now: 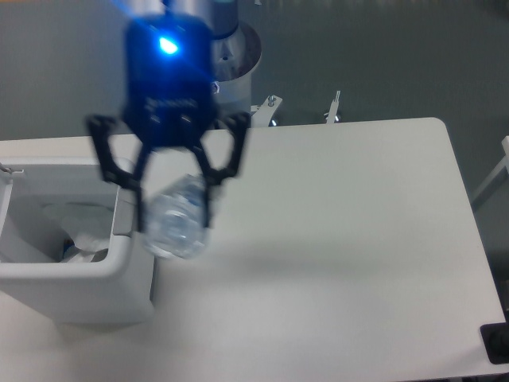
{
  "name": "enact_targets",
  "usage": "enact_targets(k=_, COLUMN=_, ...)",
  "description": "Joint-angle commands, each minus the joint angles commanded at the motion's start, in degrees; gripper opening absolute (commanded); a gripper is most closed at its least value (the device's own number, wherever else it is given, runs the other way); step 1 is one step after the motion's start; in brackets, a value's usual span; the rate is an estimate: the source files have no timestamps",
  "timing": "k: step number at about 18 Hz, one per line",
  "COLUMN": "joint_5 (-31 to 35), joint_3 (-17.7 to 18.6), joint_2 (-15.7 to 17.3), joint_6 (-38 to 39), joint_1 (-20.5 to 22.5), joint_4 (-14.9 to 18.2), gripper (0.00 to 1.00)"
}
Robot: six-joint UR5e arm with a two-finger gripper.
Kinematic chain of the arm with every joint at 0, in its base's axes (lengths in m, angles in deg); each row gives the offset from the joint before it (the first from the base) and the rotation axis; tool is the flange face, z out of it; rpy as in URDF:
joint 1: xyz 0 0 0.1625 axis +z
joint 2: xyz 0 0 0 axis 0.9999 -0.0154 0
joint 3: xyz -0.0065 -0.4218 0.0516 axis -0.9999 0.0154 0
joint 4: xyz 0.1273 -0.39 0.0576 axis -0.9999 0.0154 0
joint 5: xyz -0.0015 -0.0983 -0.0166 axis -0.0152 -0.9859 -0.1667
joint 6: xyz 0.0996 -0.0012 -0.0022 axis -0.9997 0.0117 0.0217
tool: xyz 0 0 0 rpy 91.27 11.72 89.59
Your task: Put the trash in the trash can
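Gripper [173,208] clamped on bottle [176,219], held above table [342,239] just right of trash can [71,282] rim; wrapper [75,231] apparently already inside; bottle likely light, crushable, slick; grip mid-body, gently.

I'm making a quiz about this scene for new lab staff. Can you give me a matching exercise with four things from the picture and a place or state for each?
Things:
1. bottle
2. bin
3. wrapper
4. gripper

Places or states:
A. lying inside the bin
B. standing at the left edge of the table
C. black, with a blue light lit on its body
D. held above the table, just right of the bin's rim

Pairs: 1-D, 2-B, 3-A, 4-C
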Motion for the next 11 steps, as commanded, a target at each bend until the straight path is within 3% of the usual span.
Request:
enact_targets(k=6, joint_5=0.0, joint_3=1.05, joint_2=-1.84, joint_6=2.02, joint_1=-6.33, joint_4=-0.27, gripper=0.6)
enact_targets(k=11, joint_5=0.09, joint_3=4.83, joint_2=-2.81, joint_6=3.26, joint_1=-8.89, joint_4=-0.35, gripper=0.6)
